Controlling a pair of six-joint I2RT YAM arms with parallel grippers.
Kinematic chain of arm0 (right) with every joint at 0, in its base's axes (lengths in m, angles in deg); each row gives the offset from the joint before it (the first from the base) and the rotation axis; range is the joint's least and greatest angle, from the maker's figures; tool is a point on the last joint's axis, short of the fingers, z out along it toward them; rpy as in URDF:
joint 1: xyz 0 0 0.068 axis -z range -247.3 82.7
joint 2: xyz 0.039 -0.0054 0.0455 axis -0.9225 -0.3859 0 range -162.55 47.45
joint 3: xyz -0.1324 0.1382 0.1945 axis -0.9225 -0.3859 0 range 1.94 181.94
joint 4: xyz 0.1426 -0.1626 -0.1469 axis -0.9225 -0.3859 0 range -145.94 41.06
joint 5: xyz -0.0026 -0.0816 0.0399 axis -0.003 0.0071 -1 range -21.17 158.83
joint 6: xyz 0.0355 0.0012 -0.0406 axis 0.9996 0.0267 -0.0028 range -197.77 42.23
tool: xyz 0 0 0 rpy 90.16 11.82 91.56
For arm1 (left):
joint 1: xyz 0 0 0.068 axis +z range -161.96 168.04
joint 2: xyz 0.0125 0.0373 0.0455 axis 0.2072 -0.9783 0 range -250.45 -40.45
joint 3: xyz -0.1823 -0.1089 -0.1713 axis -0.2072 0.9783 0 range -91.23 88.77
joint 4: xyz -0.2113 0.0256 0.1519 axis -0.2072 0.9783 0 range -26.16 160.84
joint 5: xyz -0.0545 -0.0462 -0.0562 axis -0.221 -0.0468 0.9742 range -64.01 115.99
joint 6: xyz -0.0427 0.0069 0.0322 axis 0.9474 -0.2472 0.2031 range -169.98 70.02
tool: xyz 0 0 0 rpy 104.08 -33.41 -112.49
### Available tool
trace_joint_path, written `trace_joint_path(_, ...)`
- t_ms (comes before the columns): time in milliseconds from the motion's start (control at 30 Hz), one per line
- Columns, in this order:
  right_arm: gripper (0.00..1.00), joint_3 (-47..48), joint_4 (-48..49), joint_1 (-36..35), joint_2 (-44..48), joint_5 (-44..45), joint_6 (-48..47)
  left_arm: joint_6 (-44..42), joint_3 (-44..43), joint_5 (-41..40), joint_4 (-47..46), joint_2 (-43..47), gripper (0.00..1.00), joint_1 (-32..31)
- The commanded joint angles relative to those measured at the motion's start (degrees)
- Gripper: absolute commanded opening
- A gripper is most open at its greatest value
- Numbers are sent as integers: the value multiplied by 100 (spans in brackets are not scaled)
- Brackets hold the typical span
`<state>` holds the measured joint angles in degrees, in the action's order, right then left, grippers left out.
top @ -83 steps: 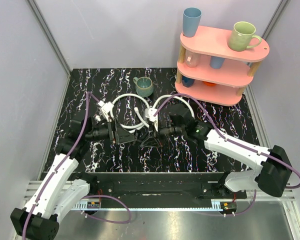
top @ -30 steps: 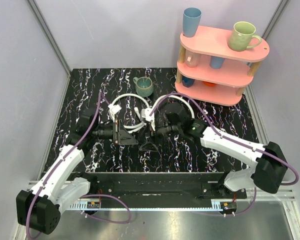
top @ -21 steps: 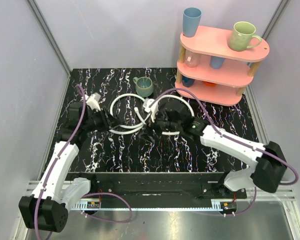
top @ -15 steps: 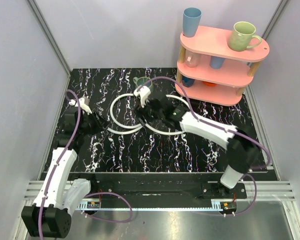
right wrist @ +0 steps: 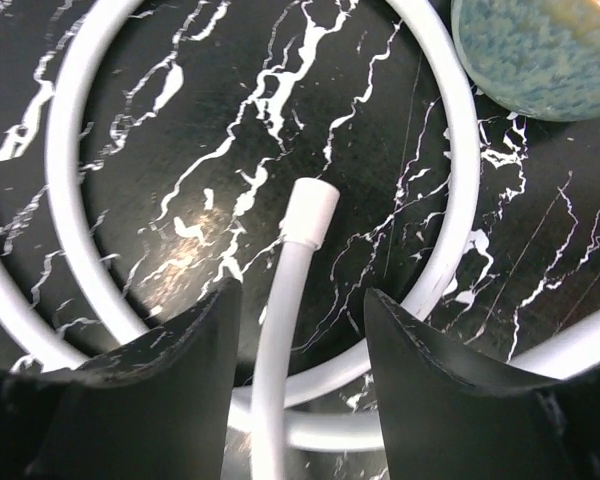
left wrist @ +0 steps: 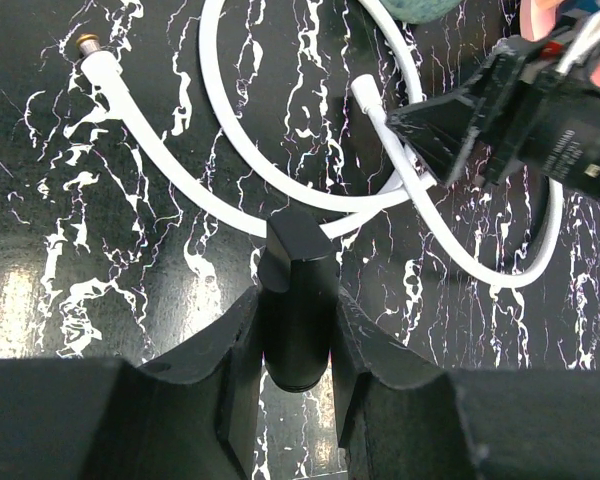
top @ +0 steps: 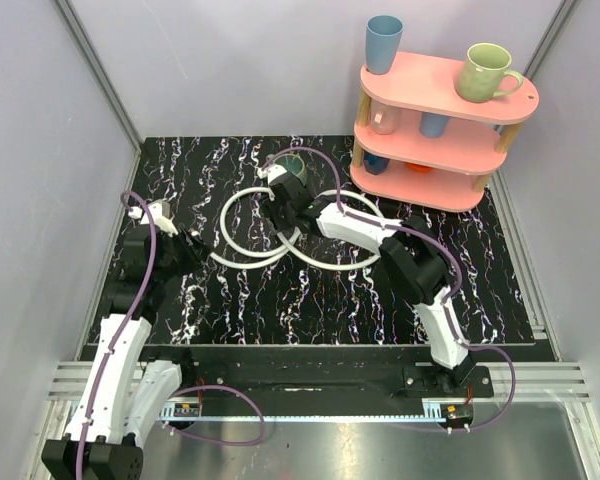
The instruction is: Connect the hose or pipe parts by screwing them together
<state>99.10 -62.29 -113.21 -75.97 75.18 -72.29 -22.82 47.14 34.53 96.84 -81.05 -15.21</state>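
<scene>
White hose (right wrist: 280, 330) between parted right fingers (right wrist: 140, 400); left fingers (left wrist: 210, 395) closed

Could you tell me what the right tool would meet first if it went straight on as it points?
Most likely the white hose end, lying ahead between the right tool's open fingers, though depth is unclear.

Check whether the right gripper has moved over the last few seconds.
Yes. The right gripper has moved toward the far edge of the table and slightly left, and is now about level with the foot of the pink shelf.
</scene>
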Motion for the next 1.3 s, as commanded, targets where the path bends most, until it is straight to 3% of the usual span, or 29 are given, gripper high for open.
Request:
trace_joint_path(0,61,101,692,73,-183,-99,94,-18,-21,227,-469,-1,0,-27)
trace_joint_path(367,56,-92,1282,91,-587,-239,367,0,-38,263,-478,-80,0,-27)
trace_joint_path(667,58,-286,1686,91,-675,-301,384,0,-47,175,-452,-97,0,-27)
trace_joint_path(800,48,-435,1879,100,-658,-327,297,0,-56,184,-469,-124,0,-27)
trace_joint_path(933,45,-576,2081,100,-613,-196,165,9,-56,201,-478,-150,0,-27)
trace_joint_path(1167,50,-497,2020,91,-693,-143,112,9,-39,245,-478,-141,0,-27)
trace_joint_path(1267,38,-462,1950,100,-728,-108,77,9,-39,245,-496,-141,0,-27)
